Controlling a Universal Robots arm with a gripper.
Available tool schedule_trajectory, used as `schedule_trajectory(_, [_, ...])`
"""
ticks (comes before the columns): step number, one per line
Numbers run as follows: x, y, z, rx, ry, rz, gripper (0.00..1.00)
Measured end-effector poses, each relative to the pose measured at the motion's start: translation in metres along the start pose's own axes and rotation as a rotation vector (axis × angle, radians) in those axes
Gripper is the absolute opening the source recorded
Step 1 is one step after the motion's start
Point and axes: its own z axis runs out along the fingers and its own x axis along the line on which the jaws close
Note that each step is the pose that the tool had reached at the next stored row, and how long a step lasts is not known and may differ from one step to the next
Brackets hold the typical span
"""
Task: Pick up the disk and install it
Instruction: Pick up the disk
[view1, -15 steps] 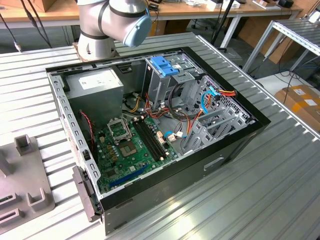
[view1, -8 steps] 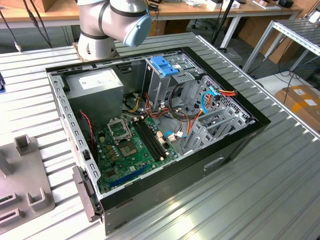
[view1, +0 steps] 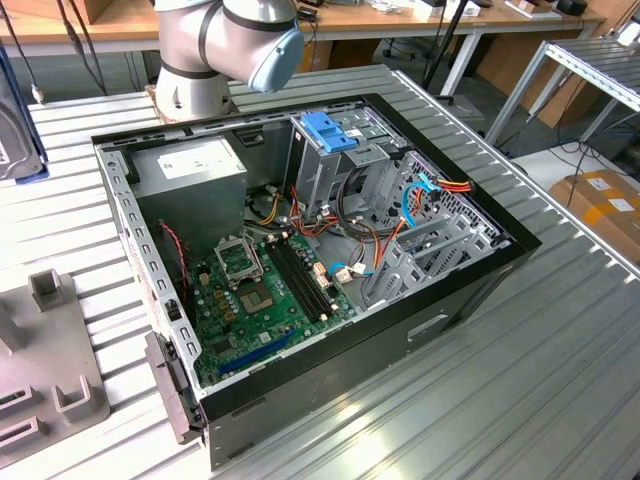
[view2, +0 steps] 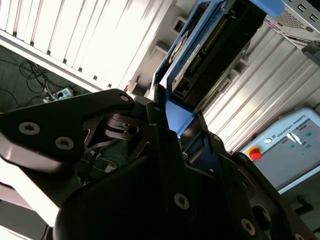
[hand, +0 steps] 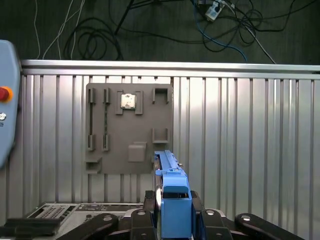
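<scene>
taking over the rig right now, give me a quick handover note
Hand: shut on the disk, gripping it at its blue end in both wrist views.
Disk: held off the ribbed table, with the grey fixture plate beyond it in the first wrist view.
Done: pickup.
Left: install; the disk is not yet in the open computer case.

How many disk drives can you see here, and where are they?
1. The blue-railed disk is gripped in the robot's hand, as both wrist views show. Others may sit hidden inside the metal drive cage of the open computer case.
</scene>
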Motion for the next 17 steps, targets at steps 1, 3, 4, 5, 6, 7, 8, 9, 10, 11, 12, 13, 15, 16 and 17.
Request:
schedule_trajectory(1, [0.0, -0.0026, -0.0001, 0.0, 0.0, 0.0, 0.36])
schedule_trajectory(3, [0.0001, -0.0135, -0.0003, -0.0001, 0.0001, 0.0, 0.36])
schedule_trajectory(4, [0.0002, -0.0297, -0.0005, -0.0001, 0.0, 0.0, 0.36])
schedule_trajectory(5, [0.0002, -0.0361, -0.0006, 0.0, 0.0, 0.0, 0.36])
schedule_trajectory(6, [0.0003, -0.0397, -0.0006, 0.0, 0.0, 0.0, 0.36])
schedule_trajectory(7, [0.0003, -0.0427, -0.0006, 0.0, 0.0, 0.0, 0.36])
schedule_trajectory(8, [0.0003, -0.0478, -0.0007, 0.0, 0.0, 0.0, 0.36])
schedule_trajectory(9, [0.0004, -0.0552, -0.0009, 0.0, 0.0, 0.0, 0.36])
schedule_trajectory(10, [0.0004, -0.0585, -0.0009, 0.0, 0.0, 0.0, 0.36])
schedule_trajectory(11, [0.0004, -0.0641, -0.001, 0.0, 0.0, 0.0, 0.36])
schedule_trajectory(12, [0.0005, -0.0691, -0.0011, 0.0, 0.0, 0.0, 0.36])
schedule_trajectory(13, [0.0005, -0.0722, -0.0011, -0.0001, 0.0, 0.0, 0.36])
schedule_trajectory(15, [0.0005, -0.0786, -0.0012, 0.0, 0.0, 0.0, 0.36])
schedule_trajectory(16, [0.0006, -0.0836, -0.0013, 0.0, 0.0, 0.0, 0.36])
schedule_trajectory(17, [0.0006, -0.0895, -0.0014, 0.0, 0.0, 0.0, 0.36])
